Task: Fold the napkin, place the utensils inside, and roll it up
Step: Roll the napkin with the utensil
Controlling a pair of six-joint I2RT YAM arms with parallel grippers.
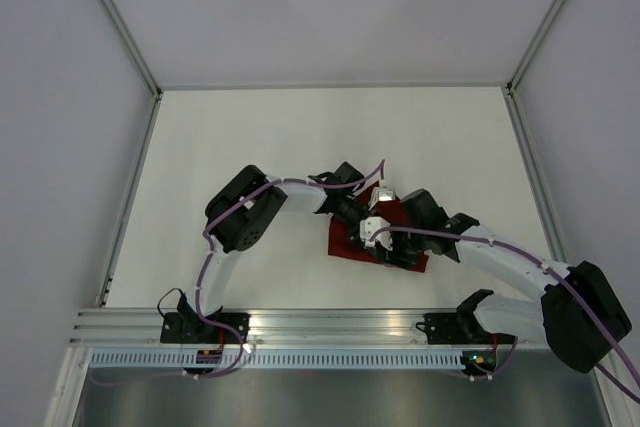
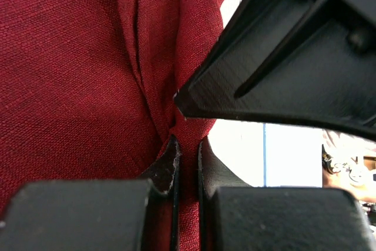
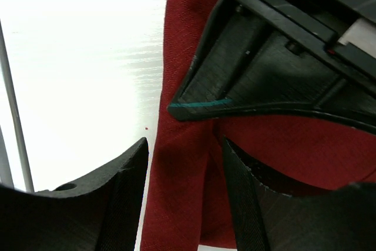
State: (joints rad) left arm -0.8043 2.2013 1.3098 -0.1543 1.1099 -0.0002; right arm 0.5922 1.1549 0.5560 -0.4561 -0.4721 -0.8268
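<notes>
Two grippers over napkin [image 1: 347, 244], cloth still spread fairly wide at centre of top view. Left gripper [image 2: 187, 151] clamped on cloth fold; right gripper [image 3: 185, 151] jaws apart, straddling napkin edge. No fork discernible, possibly wrapped inside. Judgement: late stage, rolling unfinished

Soft, even light is falling from above in the overhead view, casting only faint shadows on the tabletop [image 1: 250, 137]. In the right wrist view it is glaring almost white. The napkin [image 2: 70, 86] weave is showing sharply, while the left hand [image 2: 188, 148] is blurring up close.
</notes>
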